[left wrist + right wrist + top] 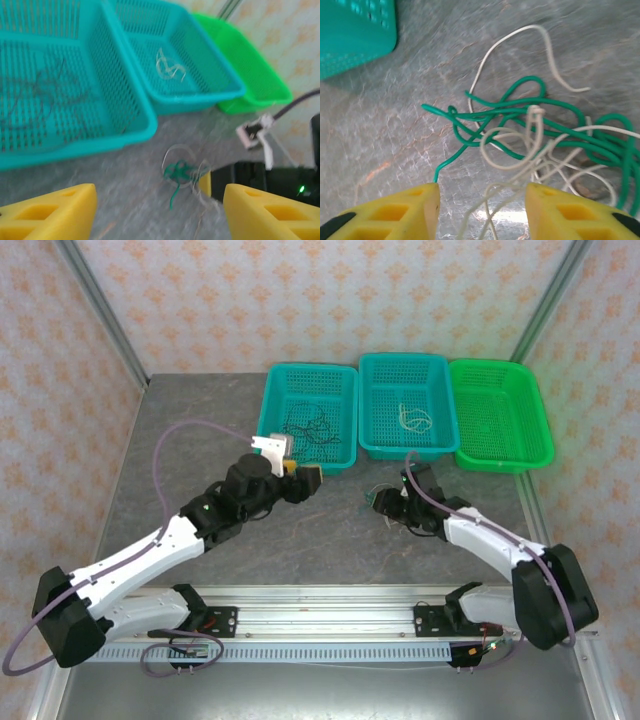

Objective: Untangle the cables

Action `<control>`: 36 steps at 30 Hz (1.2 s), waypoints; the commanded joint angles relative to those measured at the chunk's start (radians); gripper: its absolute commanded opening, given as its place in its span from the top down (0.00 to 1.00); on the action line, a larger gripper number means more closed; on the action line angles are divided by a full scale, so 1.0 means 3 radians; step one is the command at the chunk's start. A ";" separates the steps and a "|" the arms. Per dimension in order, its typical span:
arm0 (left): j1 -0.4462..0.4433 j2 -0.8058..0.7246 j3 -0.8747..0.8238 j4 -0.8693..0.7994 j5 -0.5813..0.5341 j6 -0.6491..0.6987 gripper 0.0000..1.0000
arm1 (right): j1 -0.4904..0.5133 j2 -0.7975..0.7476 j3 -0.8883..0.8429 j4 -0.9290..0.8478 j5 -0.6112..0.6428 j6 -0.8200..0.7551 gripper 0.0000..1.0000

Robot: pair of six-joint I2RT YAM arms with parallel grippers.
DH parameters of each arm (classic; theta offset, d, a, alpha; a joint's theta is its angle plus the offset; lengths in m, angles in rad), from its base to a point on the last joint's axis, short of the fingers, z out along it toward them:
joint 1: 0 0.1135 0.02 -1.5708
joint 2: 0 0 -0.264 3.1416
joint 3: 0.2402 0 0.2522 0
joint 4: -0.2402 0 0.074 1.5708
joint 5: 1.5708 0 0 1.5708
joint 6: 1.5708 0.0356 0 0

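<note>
Green and whitish cables [520, 130] lie knotted together on the grey surface [200, 440], right of centre in the top view and just in front of the baskets; this clump [383, 492] is what is left to do. Black cables [310, 428] are loose in the left teal basket [312, 368]. One whitish cable [412, 418] sits alone in the middle teal basket [405, 455]. The green basket [500, 420] at upper right holds nothing, so the green strand looks bound for it. My read: well past halfway, with black sorted, some white sorted, and green plus the remaining white to be parted. Right claw [482, 200] is low over the clump, jaws part-way apart, whitish strands running between them at the bottom edge of its wrist view, nothing pinched as far as I can see. Left claw [305, 478] is near the front wall of the left teal basket, jaws wide and empty; its wrist view looks across at the clump [180, 170]. In the way: the whitish strand loops through the green coils at several points and looks twisted on itself near the middle, so a straight pull would likely drag both. The middle basket's front wall stands close behind the clump.
</note>
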 commanded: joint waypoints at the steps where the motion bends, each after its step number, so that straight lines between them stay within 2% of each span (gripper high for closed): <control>1: -0.0034 -0.0070 -0.0152 0.0035 -0.0132 -0.0182 0.32 | 0.0032 0.0082 0.0114 0.0148 -0.0149 -0.0016 0.91; 2: -0.0038 -0.0047 -0.0176 0.0071 -0.0139 -0.0193 0.32 | 0.0034 0.0095 0.0137 0.0111 -0.0125 -0.0025 1.00; 7: -0.0044 0.0167 -0.0100 0.0131 -0.0023 -0.0187 0.32 | 0.0105 -0.0047 0.0367 -0.0199 -0.0205 -0.0235 1.00; 13: -0.0101 0.0411 0.0000 0.0349 0.0387 -0.0182 0.32 | 0.0161 -0.0395 0.0536 -0.0205 -0.0932 -0.0297 1.00; 15: -0.0157 0.0441 -0.0039 0.0528 0.0479 -0.0139 0.32 | 0.0162 -0.0484 0.0572 -0.0183 -0.1044 -0.0221 1.00; 18: -0.0239 0.0493 -0.0109 0.0809 0.0685 0.0017 0.32 | 0.0175 -0.0571 0.0557 -0.0024 -0.1255 -0.0142 1.00; 20: -0.0277 0.0571 -0.0127 0.0996 0.0990 0.0162 0.32 | 0.0201 -0.0561 0.0530 0.0123 -0.1392 -0.0066 1.00; 23: -0.0413 0.0730 -0.0011 0.0962 0.1245 0.0429 0.32 | 0.0223 -0.0505 0.0531 0.0228 -0.1444 0.0105 1.00; 25: -0.0526 0.0844 0.0080 0.0835 0.1077 0.0596 0.32 | 0.0228 -0.0480 0.0545 0.0311 -0.1504 0.0208 1.00; 27: -0.0619 0.0969 0.0091 0.0861 0.0666 0.0651 0.32 | 0.0229 -0.0484 0.0545 0.0339 -0.1493 0.0239 1.00; 29: -0.0728 0.1103 0.0054 0.1003 0.0100 0.0664 0.32 | 0.0228 -0.0519 0.0540 0.0292 -0.1429 0.0217 1.00; 30: -0.0756 0.1172 0.0018 0.1122 -0.0106 0.0652 0.36 | 0.0228 -0.0537 0.0546 0.0279 -0.1426 0.0213 1.00; 31: -0.0772 0.1255 -0.0015 0.1250 -0.0309 0.0594 0.44 | 0.0232 -0.0554 0.0545 0.0281 -0.1429 0.0226 1.00; 34: -0.0775 0.1466 -0.0034 0.1455 -0.0651 0.0389 0.79 | 0.0231 -0.0637 0.0557 0.0194 -0.1351 0.0200 1.00; 36: -0.0778 0.1516 -0.0060 0.1527 -0.0689 0.0321 0.94 | 0.0231 -0.0732 0.0578 -0.0020 -0.1092 0.0106 1.00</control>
